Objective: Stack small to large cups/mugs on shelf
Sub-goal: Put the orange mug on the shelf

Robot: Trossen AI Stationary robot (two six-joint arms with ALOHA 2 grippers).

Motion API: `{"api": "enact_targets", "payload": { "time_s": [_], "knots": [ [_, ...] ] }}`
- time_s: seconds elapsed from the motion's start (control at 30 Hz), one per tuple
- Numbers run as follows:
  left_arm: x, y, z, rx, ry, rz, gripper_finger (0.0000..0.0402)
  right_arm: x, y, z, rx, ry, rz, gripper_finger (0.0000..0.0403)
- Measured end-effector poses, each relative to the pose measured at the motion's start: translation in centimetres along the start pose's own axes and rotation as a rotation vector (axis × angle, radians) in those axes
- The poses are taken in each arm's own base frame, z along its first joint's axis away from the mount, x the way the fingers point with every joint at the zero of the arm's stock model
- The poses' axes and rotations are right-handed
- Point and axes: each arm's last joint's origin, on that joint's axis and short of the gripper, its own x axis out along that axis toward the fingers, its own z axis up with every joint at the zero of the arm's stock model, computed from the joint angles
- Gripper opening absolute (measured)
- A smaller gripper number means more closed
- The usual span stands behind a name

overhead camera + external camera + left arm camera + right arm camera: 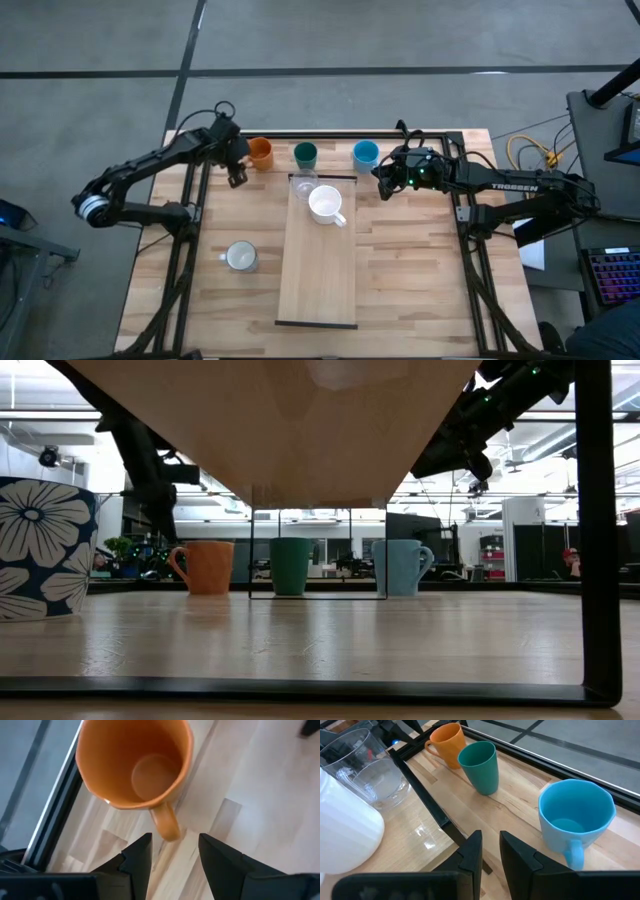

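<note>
An orange mug [260, 152], a dark green cup [305, 154] and a light blue mug [366, 153] stand upright in a row along the table's far edge. On the far end of the pale shelf [318, 270] stand a clear glass [304, 184] and a white mug [326, 204]. A dark blue mug with a flower pattern [240, 257] stands on the table left of the shelf. My left gripper [172, 840] is open just above and beside the orange mug [135, 765], at the end of its handle [167, 825]. My right gripper [490, 837] is open by a narrow gap, near the light blue mug [575, 820].
The shelf is raised on a black frame [598, 530], and its underside fills the top of the low view. Black rails [190, 230] run along the table's left and right sides. Bare tabletop lies to the right of the shelf and at the near edge.
</note>
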Motion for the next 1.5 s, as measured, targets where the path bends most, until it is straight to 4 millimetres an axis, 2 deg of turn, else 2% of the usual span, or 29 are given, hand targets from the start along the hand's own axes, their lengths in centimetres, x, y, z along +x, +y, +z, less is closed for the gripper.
{"api": "enact_targets", "payload": {
  "time_s": [0.37, 1.2, 1.5],
  "knots": [
    [1.3, 0.3, 0.4, -0.039, 0.016, -0.003, 0.0148, 0.0, 0.0, 0.0, 0.011, -0.001, 0.001, 0.0061],
    [1.6, 0.5, 0.8, -0.091, -0.022, 0.011, 0.0148, 0.0, 0.0, 0.0, 0.011, -0.001, 0.001, 0.0061],
    [2.7, 0.3, 0.5, -0.094, 0.031, -0.01, 0.0148, 0.0, 0.0, 0.0, 0.011, -0.001, 0.001, 0.0061]
  ]
}}
